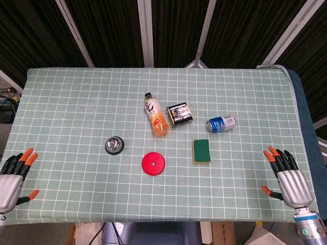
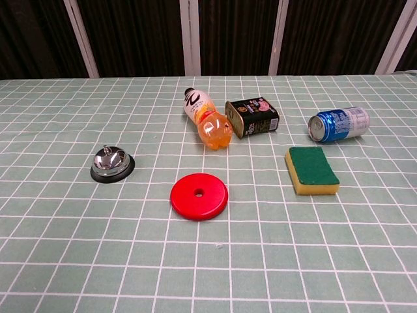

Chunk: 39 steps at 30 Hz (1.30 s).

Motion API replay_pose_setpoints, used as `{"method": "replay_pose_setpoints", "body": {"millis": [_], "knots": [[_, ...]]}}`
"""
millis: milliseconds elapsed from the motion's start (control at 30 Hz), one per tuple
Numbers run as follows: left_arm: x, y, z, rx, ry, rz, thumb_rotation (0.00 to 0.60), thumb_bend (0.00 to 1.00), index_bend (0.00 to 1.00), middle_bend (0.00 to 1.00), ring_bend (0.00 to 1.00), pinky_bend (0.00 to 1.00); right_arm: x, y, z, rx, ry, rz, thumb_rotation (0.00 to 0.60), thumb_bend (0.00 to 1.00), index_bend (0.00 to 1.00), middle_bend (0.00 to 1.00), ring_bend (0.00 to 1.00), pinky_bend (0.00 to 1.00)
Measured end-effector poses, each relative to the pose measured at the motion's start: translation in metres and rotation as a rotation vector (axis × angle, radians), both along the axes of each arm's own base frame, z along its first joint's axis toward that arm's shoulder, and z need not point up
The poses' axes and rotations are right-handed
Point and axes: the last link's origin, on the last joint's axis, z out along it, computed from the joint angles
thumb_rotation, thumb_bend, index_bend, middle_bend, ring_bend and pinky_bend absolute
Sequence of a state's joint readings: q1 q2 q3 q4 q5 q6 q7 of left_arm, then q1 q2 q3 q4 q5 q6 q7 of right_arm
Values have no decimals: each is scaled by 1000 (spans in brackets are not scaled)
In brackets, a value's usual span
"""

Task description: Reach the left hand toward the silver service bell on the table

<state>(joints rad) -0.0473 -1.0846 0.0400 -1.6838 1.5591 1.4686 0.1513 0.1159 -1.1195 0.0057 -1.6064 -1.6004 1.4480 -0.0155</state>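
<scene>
The silver service bell (image 1: 114, 145) on its black base stands on the green checked tablecloth (image 1: 71, 107), left of centre; the chest view shows the bell (image 2: 112, 163) at mid left. My left hand (image 1: 13, 175) rests at the table's near left corner, fingers spread and holding nothing, well to the left of the bell and nearer to me. My right hand (image 1: 288, 178) lies at the near right corner, fingers apart and empty. Neither hand appears in the chest view.
A red disc (image 1: 153, 164) lies just right of the bell. Behind it lie an orange drink bottle (image 1: 156, 115), a dark tin (image 1: 179, 114) and a blue can (image 1: 220, 123) on its side. A green and yellow sponge (image 1: 201, 151) sits right of the disc.
</scene>
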Motion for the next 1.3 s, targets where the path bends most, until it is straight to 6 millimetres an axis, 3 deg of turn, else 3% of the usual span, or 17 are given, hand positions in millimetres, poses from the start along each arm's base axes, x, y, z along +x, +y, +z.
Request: {"method": "replay_pose_setpoints", "body": {"millis": [733, 933, 1033, 1200, 1300], "knots": [[0, 1, -3, -19, 7, -1, 600, 154, 0, 0, 0, 0, 0, 0, 0, -14, -5, 7, 600, 220, 0, 0, 0, 0], [3, 8, -7, -32, 12, -21, 600, 200, 0, 0, 0, 0, 0, 0, 0, -16, -11, 0, 600, 220, 0, 0, 0, 0], [7, 16, -11, -62, 14, -41, 600, 278, 0, 0, 0, 0, 0, 0, 0, -13, -11, 5, 600, 220, 0, 0, 0, 0], [21, 39, -21, -120, 41, -104, 600, 521, 0, 0, 0, 0, 0, 0, -1, -9, -13, 1, 600, 220, 0, 0, 0, 0], [35, 56, -31, -159, 51, -139, 600, 597, 0, 0, 0, 0, 0, 0, 0, -12, -17, -3, 600, 220, 0, 0, 0, 0]]}}
